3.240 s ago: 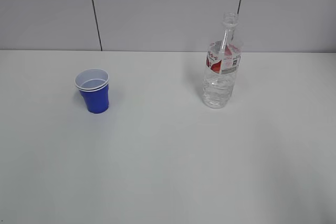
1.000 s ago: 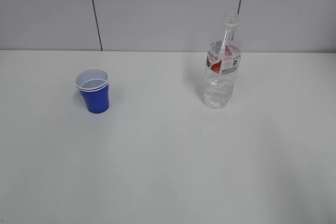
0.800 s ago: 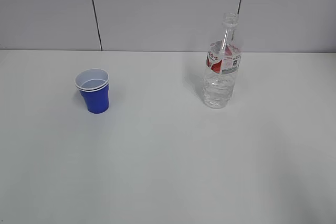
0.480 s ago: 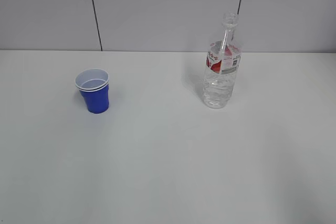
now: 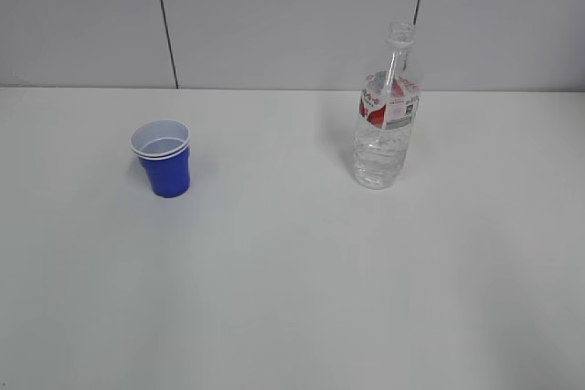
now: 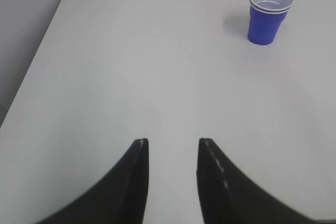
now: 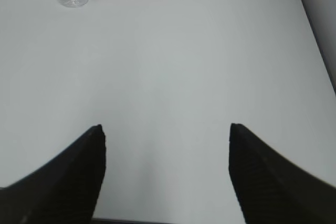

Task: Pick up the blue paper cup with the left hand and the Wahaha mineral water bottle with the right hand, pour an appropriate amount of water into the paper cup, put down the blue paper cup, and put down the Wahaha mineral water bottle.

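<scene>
Cup status: blue paper cup (image 5: 164,159) upright on desk (image 5: 292,271), left half, mouth up, ready for side grasp. Wahaha mineral water bottle (image 5: 387,116) upright on right half, toward back edge, capless, well apart from cup, so each arm gets own lane. Left end effector (image 6: 171,153): fingers apart by narrow gap, empty, cup far ahead to its right. Right end effector (image 7: 165,135): fingers spread wide, empty, bottle far ahead to its left. You have no pickup done yet; judge approach phase.

Blue paper cup (image 5: 164,163), white inside, on a white table (image 5: 292,299); clear ribbed bottle (image 5: 385,121) with a red-white-grey label.
</scene>
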### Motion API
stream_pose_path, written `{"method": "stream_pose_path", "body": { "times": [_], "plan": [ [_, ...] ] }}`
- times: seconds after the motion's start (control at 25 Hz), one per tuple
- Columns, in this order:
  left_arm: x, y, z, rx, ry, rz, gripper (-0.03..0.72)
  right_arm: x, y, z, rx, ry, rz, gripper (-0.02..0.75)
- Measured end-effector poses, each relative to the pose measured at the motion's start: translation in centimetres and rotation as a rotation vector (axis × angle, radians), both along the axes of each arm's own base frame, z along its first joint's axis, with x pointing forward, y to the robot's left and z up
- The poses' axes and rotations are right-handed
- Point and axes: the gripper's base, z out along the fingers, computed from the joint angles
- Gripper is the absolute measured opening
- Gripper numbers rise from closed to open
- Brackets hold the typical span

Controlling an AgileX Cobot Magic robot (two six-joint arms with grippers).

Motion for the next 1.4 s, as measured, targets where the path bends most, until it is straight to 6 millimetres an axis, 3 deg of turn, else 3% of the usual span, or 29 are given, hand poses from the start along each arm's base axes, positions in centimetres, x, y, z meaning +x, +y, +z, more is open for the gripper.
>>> {"method": "stream_pose_path", "body": {
  "times": [1.4],
  "plan": [
    [0.00, 0.00, 0.00, 0.000, 0.000, 0.000, 0.241, -0.24, -0.01, -0.03, 0.001, -0.013, 0.000, 0.547]
  ]
}}
